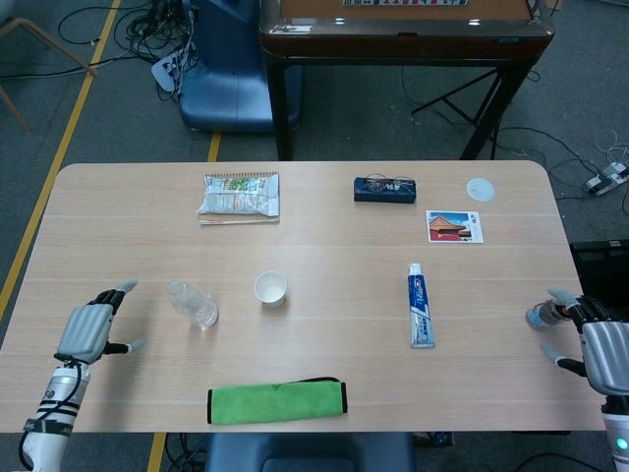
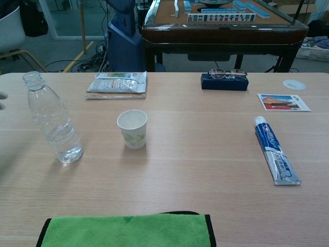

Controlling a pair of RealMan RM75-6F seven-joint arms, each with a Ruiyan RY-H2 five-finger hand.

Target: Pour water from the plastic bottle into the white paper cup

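Note:
A clear plastic bottle (image 1: pixel 193 303) (image 2: pixel 52 120) stands upright and uncapped on the table's left side, part full of water. The white paper cup (image 1: pixel 270 288) (image 2: pixel 132 128) stands just to its right, upright and empty-looking. My left hand (image 1: pixel 90 329) hovers left of the bottle with fingers spread, holding nothing; only its fingertips (image 2: pixel 2 96) show at the chest view's left edge. My right hand (image 1: pixel 588 337) stays at the table's right edge, fingers apart and empty.
A green cloth (image 1: pixel 277 401) lies at the front edge. A toothpaste tube (image 1: pixel 421 306) lies right of centre. At the back are a snack packet (image 1: pixel 240 196), a dark case with glasses (image 1: pixel 385 189), a postcard (image 1: pixel 454 226) and a small white lid (image 1: pixel 480 189).

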